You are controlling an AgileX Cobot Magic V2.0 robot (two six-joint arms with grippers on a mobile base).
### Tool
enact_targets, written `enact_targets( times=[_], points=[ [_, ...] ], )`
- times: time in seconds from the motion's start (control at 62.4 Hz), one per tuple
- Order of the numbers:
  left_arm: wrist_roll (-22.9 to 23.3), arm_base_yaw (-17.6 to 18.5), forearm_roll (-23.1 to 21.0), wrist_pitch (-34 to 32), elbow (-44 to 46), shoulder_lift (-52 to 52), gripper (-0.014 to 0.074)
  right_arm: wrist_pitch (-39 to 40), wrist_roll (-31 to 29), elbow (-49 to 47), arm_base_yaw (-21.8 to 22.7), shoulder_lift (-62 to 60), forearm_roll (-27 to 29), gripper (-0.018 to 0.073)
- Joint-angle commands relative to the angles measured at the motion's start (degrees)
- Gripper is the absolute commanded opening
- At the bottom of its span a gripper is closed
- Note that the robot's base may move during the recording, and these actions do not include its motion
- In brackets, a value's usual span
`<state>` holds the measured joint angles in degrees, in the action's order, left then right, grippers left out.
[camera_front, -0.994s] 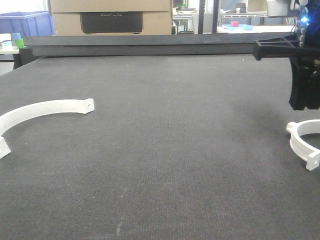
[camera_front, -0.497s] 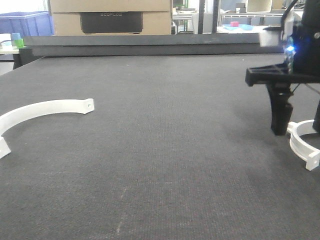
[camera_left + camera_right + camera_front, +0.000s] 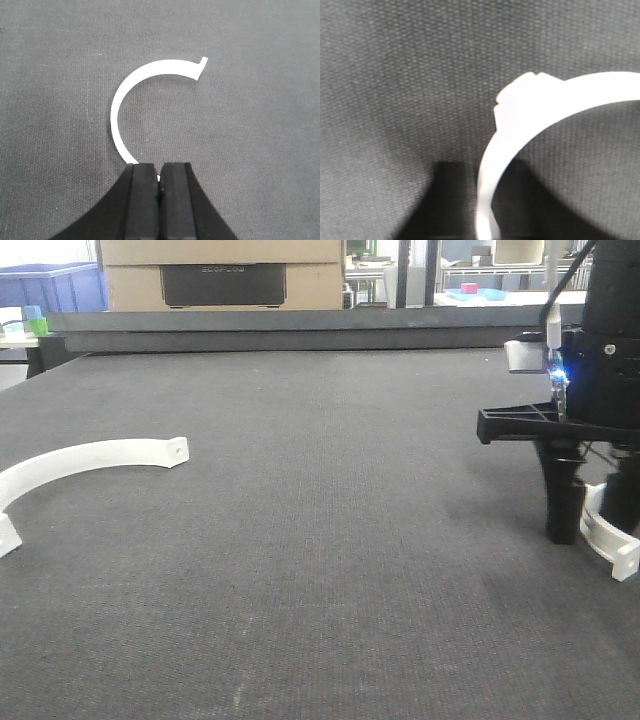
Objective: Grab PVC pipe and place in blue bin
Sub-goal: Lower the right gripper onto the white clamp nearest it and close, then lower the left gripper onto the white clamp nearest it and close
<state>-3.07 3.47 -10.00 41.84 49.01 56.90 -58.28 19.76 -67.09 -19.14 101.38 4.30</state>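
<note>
- The white curved plastic pipe clamp (image 3: 607,536) is partly hidden behind the right claw (image 3: 592,530) and cropped by the front view's right edge.
- In the right wrist view this clamp is blurred and cut by the bottom and right edges.
- The long white plastic arc (image 3: 90,458) runs off the left edge.
- Its near end hides behind the left claw (image 3: 159,170).
- The blue plastic bin (image 3: 50,288) is cropped at the left edge.
- The small pink thing (image 3: 468,287) is too small to tell.

Soft, even light is covering the mat (image 3: 300,540). Up close, the white PVC piece (image 3: 530,115) is blurring and glaring.
</note>
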Motion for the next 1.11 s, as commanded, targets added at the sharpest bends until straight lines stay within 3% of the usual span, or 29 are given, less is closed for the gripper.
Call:
enact_targets(
  times=[0.0, 0.032, 0.321, 0.529, 0.721, 1.09],
  points=[
    [0.04, 0.22, 0.01, -0.81, 0.37, 0.05, -0.0111, -0.22, 0.19, -0.13, -0.20, 0.26, -0.48, -0.0106],
    [0.04, 0.22, 0.01, -0.81, 0.37, 0.05, -0.0111, -0.22, 0.19, -0.13, -0.20, 0.26, -0.48, -0.0167],
    [0.04, 0.22, -3.16, 2.97, 0.65, 0.05, -0.0111, -4.69, -3.65, -0.39, -0.20, -2.44, -0.48, -0.0168],
    [0.49, 0.22, -3.40, 7.15, 6.93, 2.73, -0.0111, -6.47, -6.00, -0.39, -0.20, -9.30, -1.14, -0.0168],
    [0.49, 0.22, 0.36, 15.53, 14.22, 11.61, -0.0111, -7.01, -6.00, -0.39, -0.20, -13.81, -1.14, -0.0168],
    [0.49, 0.22, 4.35, 14.30, 17.61, 29.98, -0.0111, -7.22, -6.00, -0.17, -0.20, -14.65, -1.14, -0.0168]
  ],
)
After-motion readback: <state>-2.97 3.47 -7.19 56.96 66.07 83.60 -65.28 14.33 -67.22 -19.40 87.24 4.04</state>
